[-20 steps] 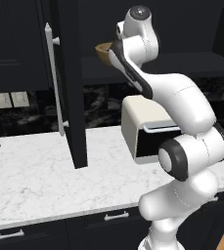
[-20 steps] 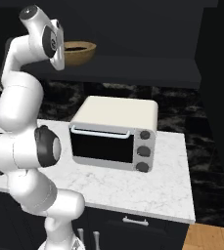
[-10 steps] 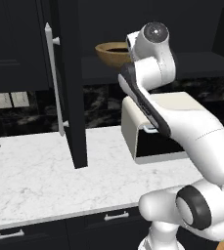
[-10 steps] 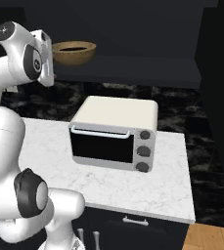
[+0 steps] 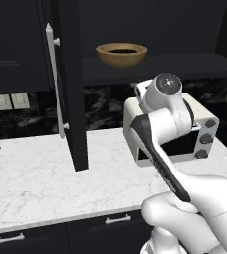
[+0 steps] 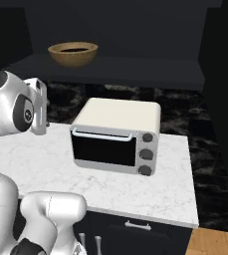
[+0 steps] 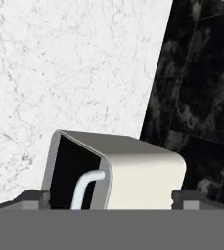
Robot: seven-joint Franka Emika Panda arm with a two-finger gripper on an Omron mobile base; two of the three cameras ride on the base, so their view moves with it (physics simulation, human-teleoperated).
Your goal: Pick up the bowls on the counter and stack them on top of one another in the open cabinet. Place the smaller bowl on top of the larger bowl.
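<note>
Stacking looks done: wooden bowl [image 5: 121, 53] w/ black bowl [image 5: 123, 50] inside, cabinet shelf [image 5: 159, 67], upper centre.
Gripper [image 7: 111, 197] open, empty, to the left of toaster oven [image 6: 116, 135]; you've no bowls left on counter [image 5: 40, 173].

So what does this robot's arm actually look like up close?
The arm is made of smooth, rounded glossy white segments, with dark grey round caps at the joints and a black stripe along one link. No loose cables show. The gripper ends in two small dark grey fingertips.
</note>
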